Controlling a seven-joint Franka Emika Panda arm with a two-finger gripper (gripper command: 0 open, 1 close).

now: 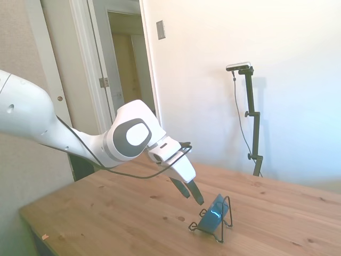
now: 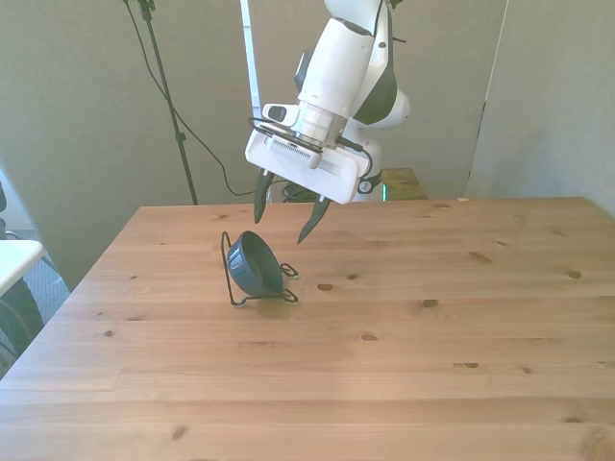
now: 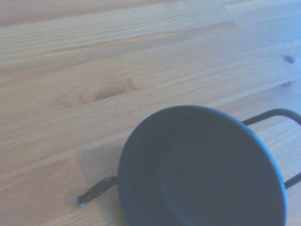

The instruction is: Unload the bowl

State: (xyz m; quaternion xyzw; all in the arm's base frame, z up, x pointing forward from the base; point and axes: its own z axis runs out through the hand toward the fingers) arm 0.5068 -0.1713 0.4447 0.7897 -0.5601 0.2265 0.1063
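Wooden worktop [image 2: 404, 365] carried only the rack and its load, toward the front view's left. White Franka arm [image 1: 64, 136] reached out low over the boards, wrist tilted so the gripper [image 2: 285, 219] angled down at the rack; fingers spread apart, nothing between them, tips hanging just above and behind the bowl, not touching.

Thin black wire rack [image 2: 231, 272] stood upright on the worktop, feet splayed toward the front view's right.

Teal-blue bowl [image 2: 254, 264] sat on edge in the rack, leaning against the wire upright, dark inside facing the front view's right. Wrist view showed the bowl's rim and hollow [image 3: 202, 169] at the bottom, wire visible beside it.

Judgement: approach stage. Tilted wrist likely meant to let one finger enter the hollow and pinch the upper rim.
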